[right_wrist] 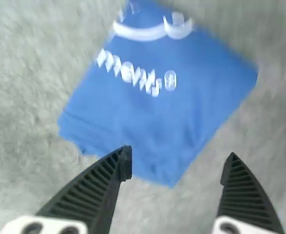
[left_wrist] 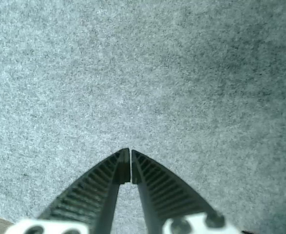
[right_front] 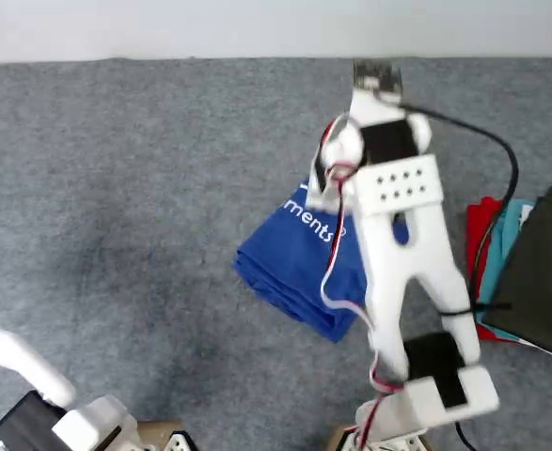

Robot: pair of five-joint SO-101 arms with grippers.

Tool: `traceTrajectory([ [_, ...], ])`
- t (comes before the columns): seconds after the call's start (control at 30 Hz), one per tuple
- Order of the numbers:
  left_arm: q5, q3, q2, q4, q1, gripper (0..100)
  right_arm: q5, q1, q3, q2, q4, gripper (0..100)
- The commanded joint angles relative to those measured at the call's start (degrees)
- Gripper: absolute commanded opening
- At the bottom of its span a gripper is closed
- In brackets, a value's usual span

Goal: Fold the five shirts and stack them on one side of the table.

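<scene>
the right gripper (right_wrist: 178, 155) hung with its jaws spread wide and holding nothing above a folded blue cotton shirt with white lettering (right_wrist: 157, 107), which lay flat on the grey felt-covered table (right_front: 116, 188) near the middle, a little toward the right side. in the high view the white right arm (right_front: 402, 235) stretched over part of that shirt. a stack of folded shirts (right_front: 525, 268), red and teal edges showing from under a dark one, sat at the table's right edge, near the blue shirt but apart from it. the left gripper (left_wrist: 130, 158), its ribbed black fingers (left_wrist: 104, 185) pressed together and holding nothing, hovered over the grey felt, and the left arm (right_front: 40, 381) sat at the near left corner.
</scene>
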Motion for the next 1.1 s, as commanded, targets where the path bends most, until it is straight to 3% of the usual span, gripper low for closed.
traceTrajectory([
  [0.0,0.0,-2.07,-2.29,0.35,0.26,1,-9.67,-0.75,9.41,-4.0,-1.54,35.1],
  [0.17,0.0,-2.07,-2.29,0.26,0.26,1,-15.65,-0.66,20.84,-4.0,-17.1,48.5],
  [0.67,-4.48,-2.07,-1.85,0.09,0.53,1,-16.7,0.84,52.04,-3.82,-65.36,49.3],
  [0.93,-4.4,-1.98,-1.76,-1.49,0.53,1,-16.88,3.82,52.31,5.32,-67.38,48.6],
  [1.07,-4.4,-1.98,-1.76,-1.58,0.62,1,-16.7,4.26,47.74,7.16,-62.64,31.4],
])
